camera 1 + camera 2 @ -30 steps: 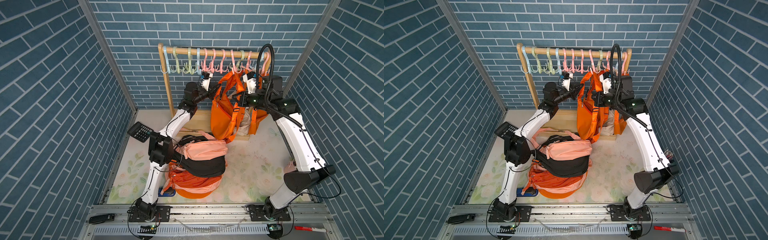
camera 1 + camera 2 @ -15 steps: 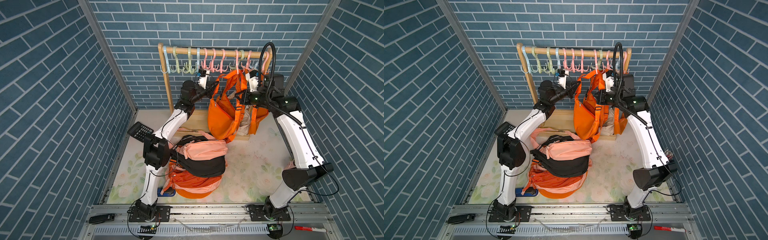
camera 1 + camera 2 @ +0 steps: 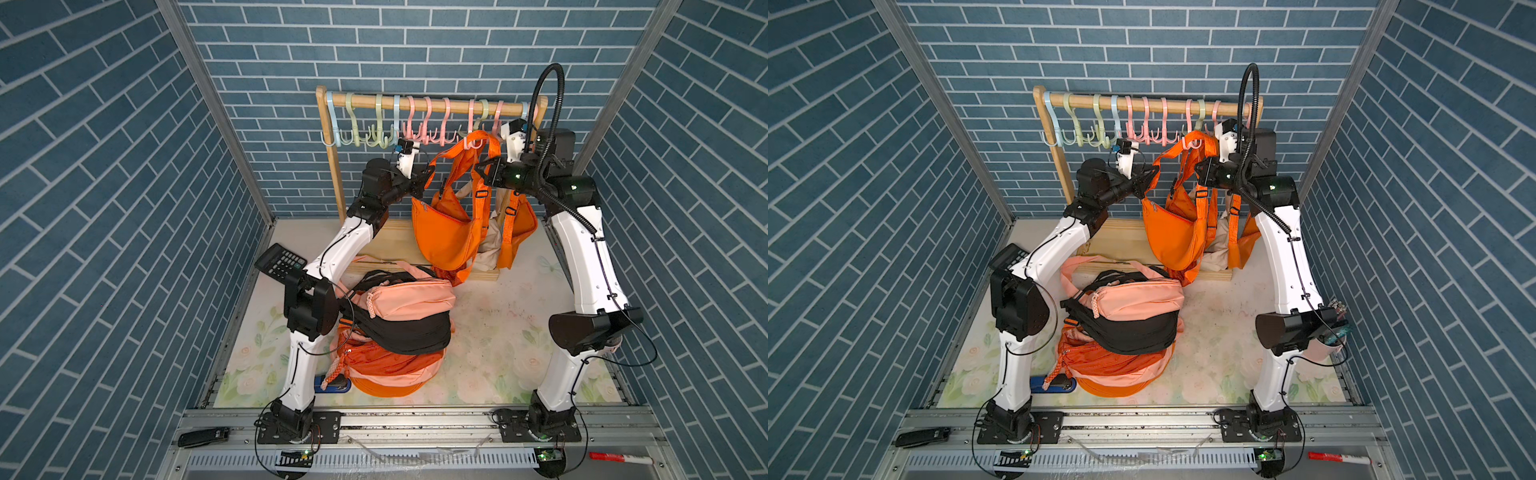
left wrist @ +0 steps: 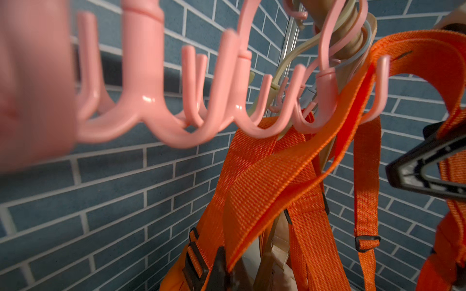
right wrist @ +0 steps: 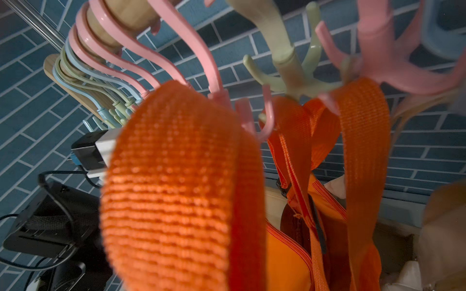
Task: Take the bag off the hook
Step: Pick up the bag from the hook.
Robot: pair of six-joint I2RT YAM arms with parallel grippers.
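Left wrist view shows the strap of the orange bag rising from the lower centre of the frame to the upper right. There it lies over a pink hook, behind the hook's upturned prong. It then arches down toward the right gripper at the right edge, so the strap is on the hook.

In both top views the orange bag hangs just right of centre in the upper half of the frame. It is below the wooden rail and its row of pastel hooks. The left gripper is at the bag's left, jaws pressed together and pinching the strap's left run. The right gripper is at its right, just under the hook. Its jaws are pressed together too and appear to pinch the strap's other run.

In the right wrist view the strap fills the centre, blurred, and hides that gripper's fingers.

A second orange bag and a beige bag hang just right of the first. In the lower centre a pink bag lies on a black bag, which lies on an orange backpack. A calculator sits left of centre beside the left arm.
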